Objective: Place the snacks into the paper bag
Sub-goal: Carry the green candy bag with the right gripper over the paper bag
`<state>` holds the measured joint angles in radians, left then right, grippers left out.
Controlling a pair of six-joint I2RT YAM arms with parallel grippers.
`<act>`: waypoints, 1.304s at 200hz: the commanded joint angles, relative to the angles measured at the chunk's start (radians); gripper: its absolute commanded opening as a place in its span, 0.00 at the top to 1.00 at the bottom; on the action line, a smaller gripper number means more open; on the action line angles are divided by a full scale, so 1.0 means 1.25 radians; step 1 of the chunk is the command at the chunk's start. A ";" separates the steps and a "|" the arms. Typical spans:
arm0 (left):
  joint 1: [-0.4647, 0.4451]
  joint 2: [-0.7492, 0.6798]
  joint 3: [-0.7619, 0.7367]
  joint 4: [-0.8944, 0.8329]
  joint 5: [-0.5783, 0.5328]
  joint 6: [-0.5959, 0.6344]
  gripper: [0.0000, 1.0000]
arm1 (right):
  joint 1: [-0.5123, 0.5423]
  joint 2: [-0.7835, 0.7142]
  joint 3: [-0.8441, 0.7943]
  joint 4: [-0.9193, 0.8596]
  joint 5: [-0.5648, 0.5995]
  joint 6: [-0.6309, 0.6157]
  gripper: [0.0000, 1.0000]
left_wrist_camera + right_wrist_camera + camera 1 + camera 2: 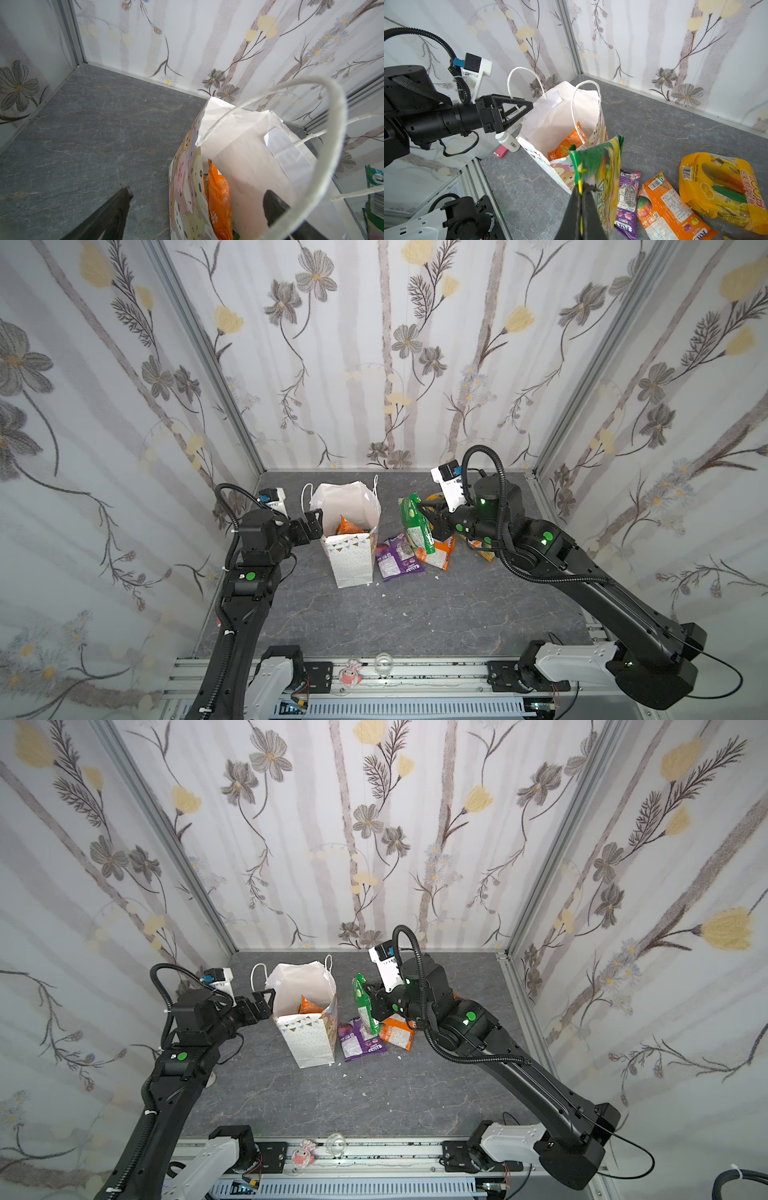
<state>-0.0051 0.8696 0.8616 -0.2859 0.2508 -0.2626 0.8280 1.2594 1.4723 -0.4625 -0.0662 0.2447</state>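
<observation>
The white paper bag (pixel 351 556) (pixel 309 1040) (pixel 556 120) stands open on the grey table with an orange snack (pixel 348 526) (pixel 220 197) inside. My left gripper (pixel 316 522) (pixel 198 193) is open at the bag's left rim, both fingers outside the wall. My right gripper (pixel 428 526) (pixel 581 189) is shut on the edge of a green snack packet (pixel 413 518) (pixel 362 1002) (pixel 602 166), held upright just right of the bag. On the table lie a purple packet (pixel 397 558) (pixel 627 201), an orange packet (pixel 438 558) (pixel 664 207) and a puffy yellow-orange one (pixel 720 187).
A white pill bottle (pixel 507 141) and a flat pink item (pixel 501 151) lie to the left of the bag, toward the front, under the left arm. Papered walls close in the table on three sides. A metal rail (pixel 436 672) at the front carries a pink toy (pixel 349 674).
</observation>
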 commanded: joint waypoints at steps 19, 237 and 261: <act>0.000 0.004 -0.002 0.021 0.002 -0.003 0.00 | -0.001 0.035 0.085 0.021 -0.059 -0.017 1.00; 0.001 0.007 -0.001 0.017 0.007 -0.003 0.00 | 0.075 0.372 0.576 -0.040 -0.231 -0.089 1.00; 0.002 0.010 0.002 0.013 0.006 -0.001 0.00 | 0.073 0.431 0.640 -0.101 -0.240 -0.113 1.00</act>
<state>-0.0040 0.8814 0.8616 -0.2871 0.2657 -0.2626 0.9176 1.7500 2.2028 -0.5583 -0.3309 0.1574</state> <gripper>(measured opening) 0.998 0.049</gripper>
